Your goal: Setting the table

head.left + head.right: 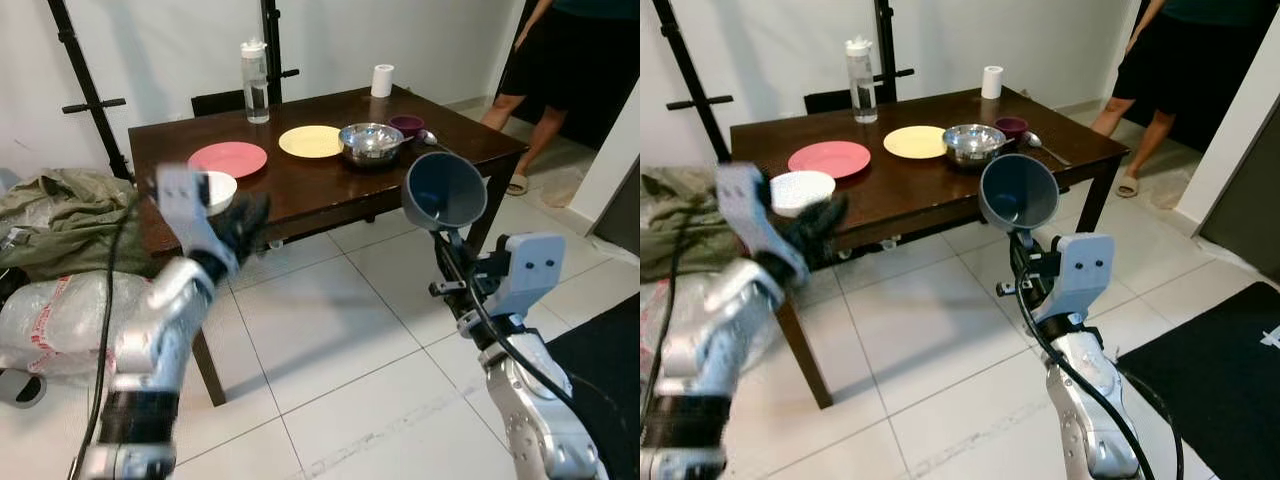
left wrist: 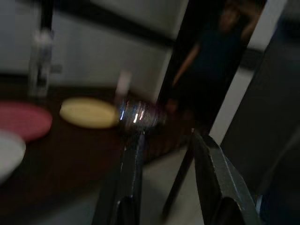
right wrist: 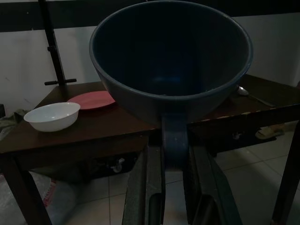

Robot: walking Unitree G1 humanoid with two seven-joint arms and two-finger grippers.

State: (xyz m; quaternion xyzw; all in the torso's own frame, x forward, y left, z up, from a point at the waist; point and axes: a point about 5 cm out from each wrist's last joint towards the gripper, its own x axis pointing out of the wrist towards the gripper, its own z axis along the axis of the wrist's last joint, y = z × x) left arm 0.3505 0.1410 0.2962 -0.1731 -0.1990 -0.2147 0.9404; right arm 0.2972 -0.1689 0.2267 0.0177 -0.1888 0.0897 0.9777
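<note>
My right gripper (image 3: 174, 150) is shut on the handle of a blue-grey cup, held tilted in the air just off the near right corner of the dark wooden table (image 1: 320, 185). My left gripper (image 1: 245, 222) is raised at the table's front left edge, beside a white bowl (image 1: 802, 190). Its fingers (image 2: 133, 159) stand open with nothing between them. On the table lie a pink plate (image 1: 228, 158), a yellow plate (image 1: 310, 141), a steel bowl (image 1: 370, 141), a small purple bowl (image 1: 406, 124) and a spoon (image 1: 428, 137).
A water bottle (image 1: 256, 82) and a paper roll (image 1: 382, 80) stand at the table's far edge. A person (image 1: 560, 60) stands at the back right. Clothes (image 1: 60, 215) and a plastic bag (image 1: 60, 320) lie on the left; a black mat (image 1: 600, 370) lies on the right.
</note>
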